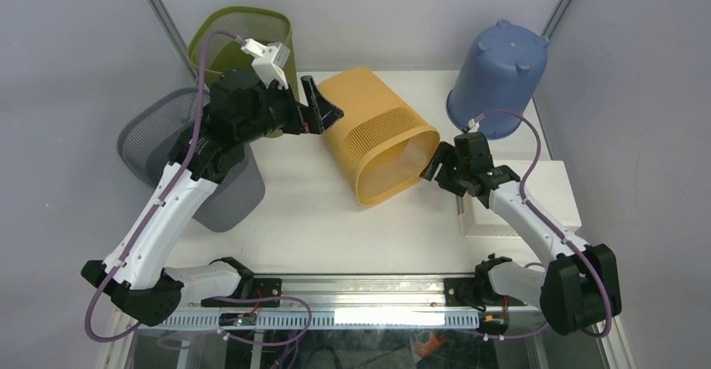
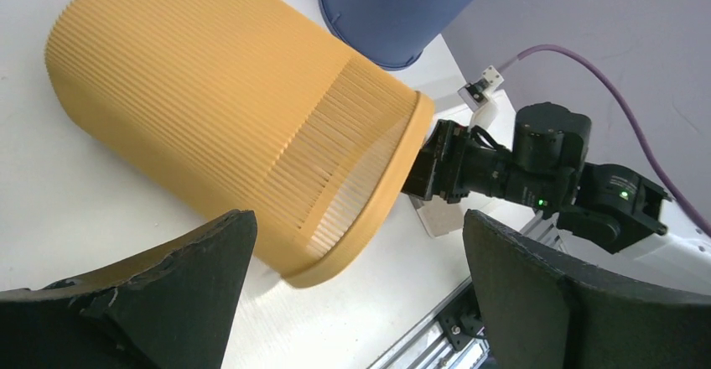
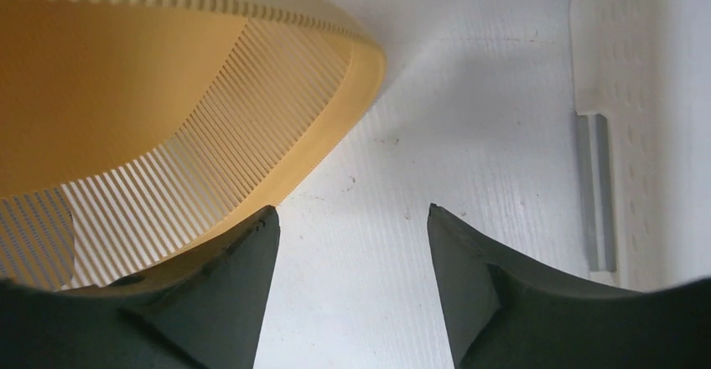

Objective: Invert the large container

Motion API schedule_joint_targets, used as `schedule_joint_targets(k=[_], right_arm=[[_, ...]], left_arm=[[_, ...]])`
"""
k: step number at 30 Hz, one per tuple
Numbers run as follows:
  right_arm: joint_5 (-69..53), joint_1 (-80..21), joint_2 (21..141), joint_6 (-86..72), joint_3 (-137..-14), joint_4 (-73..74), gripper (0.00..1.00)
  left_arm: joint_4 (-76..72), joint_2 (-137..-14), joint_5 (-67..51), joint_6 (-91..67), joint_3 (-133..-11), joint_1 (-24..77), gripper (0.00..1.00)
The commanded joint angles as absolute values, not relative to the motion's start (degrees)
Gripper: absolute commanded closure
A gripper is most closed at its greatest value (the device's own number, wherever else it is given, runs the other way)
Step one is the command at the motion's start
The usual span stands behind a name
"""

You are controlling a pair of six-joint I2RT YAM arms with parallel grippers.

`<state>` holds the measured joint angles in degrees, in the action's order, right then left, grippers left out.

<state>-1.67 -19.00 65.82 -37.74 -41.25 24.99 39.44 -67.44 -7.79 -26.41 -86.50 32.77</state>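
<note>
You're in a robotics lab cell: a white table [image 1: 310,218] walled in by plain grey panels [image 1: 402,8] behind and beside it, an aluminium rail [image 1: 369,285] along the table's near edge, and a cabled robot arm [image 1: 159,218] bolted at that rail on either side.

A large container [image 1: 381,134] of matt ochre plastic, finely ribbed along its wall and slotted toward the rim, is pictured on a table [image 1: 319,226] topped in smooth white material, faintly scuffed. A blue bin [image 1: 499,75] of smooth, slightly glossy plastic and a green bin [image 1: 239,42] of olive plastic are seen behind, beside a grey bin [image 1: 159,147] of fine mesh. The jaws of the left gripper [image 2: 356,218] are shown in matt black, rough along the edges. The left arm [image 1: 163,218] is shelled in glossy white plastic. A rail [image 1: 360,287] of bright brushed metal is seen at the near edge.
</note>
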Motion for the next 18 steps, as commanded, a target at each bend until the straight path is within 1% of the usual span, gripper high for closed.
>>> schedule_joint_targets(k=[1,4,6,8,10,11,13,15,18], right_arm=[[-0.93,-19.25,60.19,-36.13,-45.29,30.16,0.31],[-3.40,-19.25,55.38,-36.60,-45.68,33.82,0.25],[-5.49,-19.32,51.05,-37.96,-45.20,34.65,0.17],[-8.75,-19.34,46.54,-40.22,-44.40,33.37,0.07],[-12.16,-19.34,42.87,-43.78,-43.65,30.63,0.02],[-14.13,-19.35,41.64,-46.46,-42.97,28.56,0.01],[-19.86,-19.45,40.05,-53.67,-40.85,18.77,0.01],[-22.90,-20.09,40.01,-61.40,-38.67,9.35,0.01],[-17.43,-24.60,40.74,-64.81,-38.87,3.14,0.01]], left_arm=[[37.99,-68.54,-5.39,-27.72,-86.34,32.45,0.01],[39.08,-70.49,-5.69,-28.29,-85.87,32.07,0.01],[39.16,-71.75,-6.22,-28.78,-85.28,32.08,0.01],[38.84,-72.95,-6.69,-29.00,-84.52,32.08,0.01],[38.13,-74.21,-6.93,-29.01,-84.14,32.06,0.01],[37.77,-74.78,-7.05,-28.88,-84.04,32.08,0.01],[37.22,-75.98,-7.34,-28.70,-84.07,32.03,0.01],[36.93,-77.38,-8.23,-28.50,-84.25,32.07,0.01],[36.88,-78.15,-8.43,-28.56,-84.02,32.04,0.01]])
